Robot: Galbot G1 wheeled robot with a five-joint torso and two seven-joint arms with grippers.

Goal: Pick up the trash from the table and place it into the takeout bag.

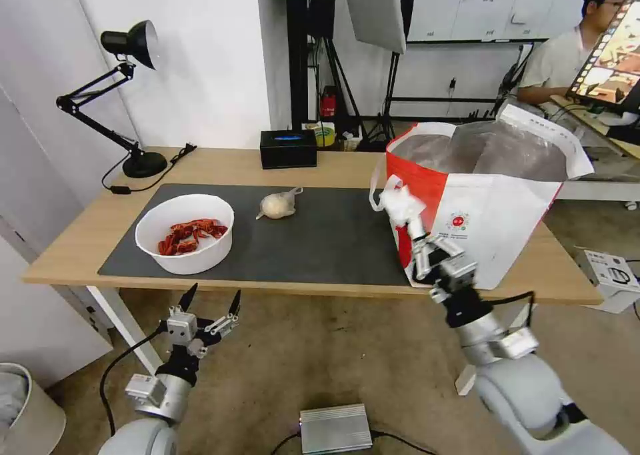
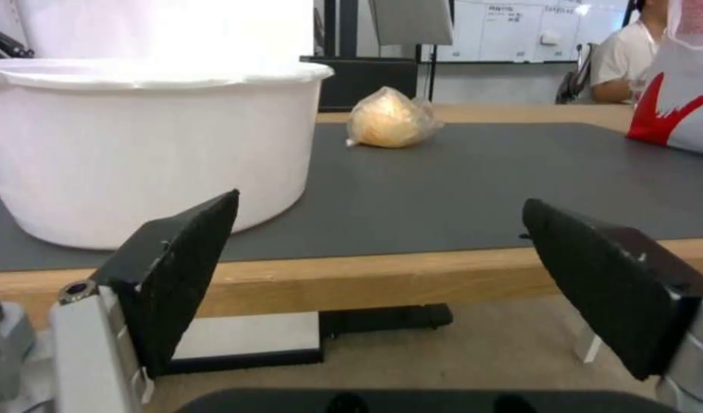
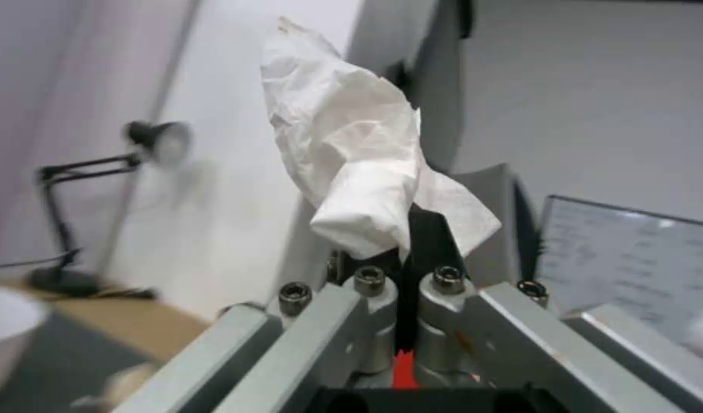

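Right gripper (image 1: 405,223): fingers pinched on the crumpled tissue (image 1: 402,203), raised beside the takeout bag (image 1: 493,221), probably to clear its rim. Left gripper (image 1: 209,303): fingers spread wide, below the surface (image 1: 73,238) edge, facing the bowl (image 1: 185,233). The knotted bag (image 1: 278,204) lies mid-mat (image 1: 320,241); a lamp (image 1: 123,95) stands behind.

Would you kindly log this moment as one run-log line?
right claw: shut on tissue, beside takeout bag | left claw: open, below table edge | bowl, knotted bag: on mat

No legible text, seemingly.
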